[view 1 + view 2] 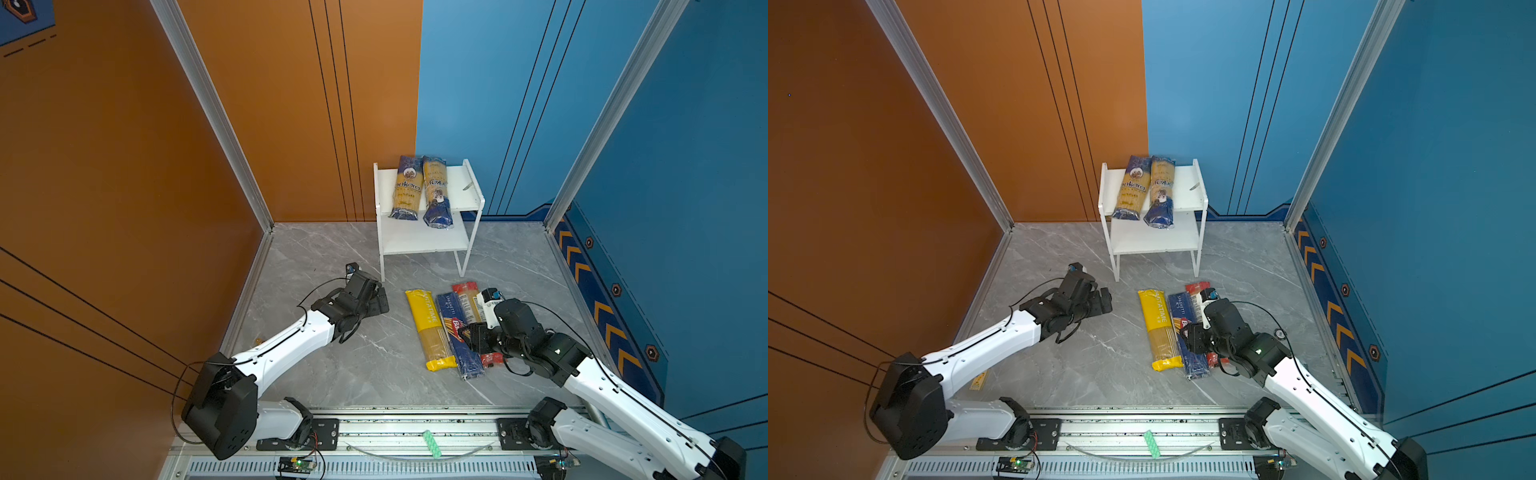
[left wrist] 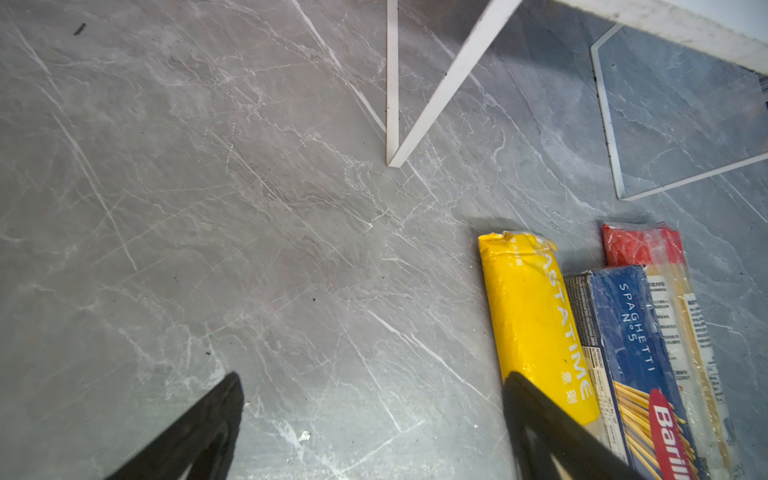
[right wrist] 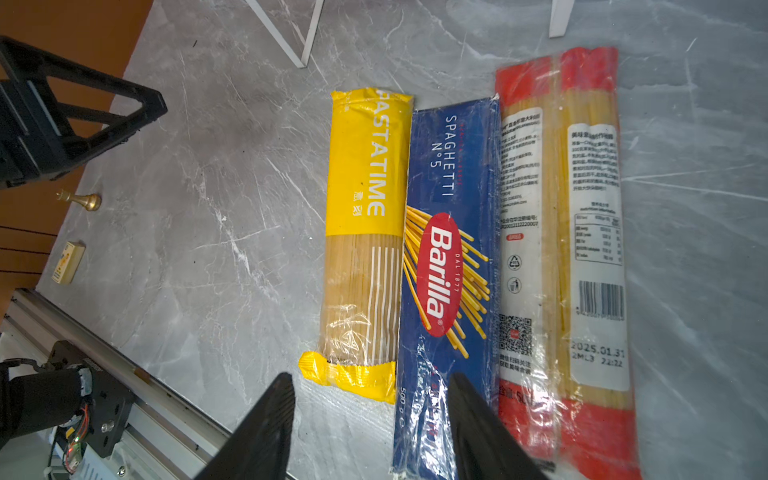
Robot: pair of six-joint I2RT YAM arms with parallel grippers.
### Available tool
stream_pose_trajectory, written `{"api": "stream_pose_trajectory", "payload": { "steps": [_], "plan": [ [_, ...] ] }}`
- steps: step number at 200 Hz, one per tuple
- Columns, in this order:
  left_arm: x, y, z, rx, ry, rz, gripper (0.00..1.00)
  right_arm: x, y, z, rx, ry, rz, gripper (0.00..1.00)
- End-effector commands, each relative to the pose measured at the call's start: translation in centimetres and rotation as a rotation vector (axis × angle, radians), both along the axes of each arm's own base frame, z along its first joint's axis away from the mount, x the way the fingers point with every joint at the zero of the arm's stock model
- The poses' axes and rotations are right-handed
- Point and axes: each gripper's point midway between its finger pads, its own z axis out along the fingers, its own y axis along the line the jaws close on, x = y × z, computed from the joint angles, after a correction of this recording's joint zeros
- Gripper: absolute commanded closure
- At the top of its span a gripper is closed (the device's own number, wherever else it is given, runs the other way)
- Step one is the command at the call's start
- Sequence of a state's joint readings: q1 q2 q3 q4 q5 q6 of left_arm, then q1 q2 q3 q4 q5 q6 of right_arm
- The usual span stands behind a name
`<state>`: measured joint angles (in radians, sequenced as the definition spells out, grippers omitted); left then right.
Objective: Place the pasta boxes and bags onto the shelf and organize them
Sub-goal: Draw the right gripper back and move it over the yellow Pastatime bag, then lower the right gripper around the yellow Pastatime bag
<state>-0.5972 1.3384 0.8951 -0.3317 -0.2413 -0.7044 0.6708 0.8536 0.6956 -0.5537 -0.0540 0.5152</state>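
The shelf (image 1: pixel 459 199) is a small white rack with two flat boards, side panels and thin legs, and it stands at the back edge of the grey, marble-veined counter (image 1: pixel 332 374). Two crinkly navy-and-yellow spaghetti bags lie side by side and touching on its top board. The left bag (image 1: pixel 407 187) and the right bag (image 1: pixel 436 195) are turned end for end, and both hang their near ends over the board's front edge.

Three more long, narrow packs lie flat on the counter in front of the shelf, toward the right edge, with their long sides touching. The yellow bag (image 3: pixel 365 166) has a clear lower half that shows the strands. Next to it is the glossy blue pack (image 3: pixel 449 249), then the clear pack (image 3: pixel 561 249), a film bag with red ends and white labels.

The left gripper (image 1: pixel 380 300) hangs over bare counter near the shelf's front left leg, its jaws spread wide and empty. The right gripper (image 3: pixel 372 378) hovers at the near ends of the yellow bag and blue pack. Its black fingers (image 3: pixel 266 428) are partly apart and clamp nothing, and whether they touch the wrapping cannot be told.

A small brass chess piece (image 3: pixel 83 200) and a little yellow box (image 3: pixel 68 262) lie by the counter's left edge.
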Motion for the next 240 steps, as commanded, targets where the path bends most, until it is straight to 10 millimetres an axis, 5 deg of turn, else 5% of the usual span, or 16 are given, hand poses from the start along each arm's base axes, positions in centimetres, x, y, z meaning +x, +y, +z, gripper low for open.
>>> {"api": "stream_pose_trajectory", "payload": {
  "steps": [1, 130, 240],
  "plan": [
    [0.2, -0.9, 0.2, 0.007, 0.002, -0.028, 0.02, 0.3, -0.1, -0.3, -0.015, -0.027, -0.039, 0.42],
    [-0.3, -1.8, -1.2, 0.014, 0.032, -0.056, 0.02, -1.6, 3.2, -3.8, -0.013, -0.003, 0.008, 0.37],
    [-0.2, -1.5, -1.8, 0.025, 0.042, -0.044, 0.02, -0.7, 6.1, -7.9, -0.109, 0.067, 0.062, 0.19]
  ]
}}
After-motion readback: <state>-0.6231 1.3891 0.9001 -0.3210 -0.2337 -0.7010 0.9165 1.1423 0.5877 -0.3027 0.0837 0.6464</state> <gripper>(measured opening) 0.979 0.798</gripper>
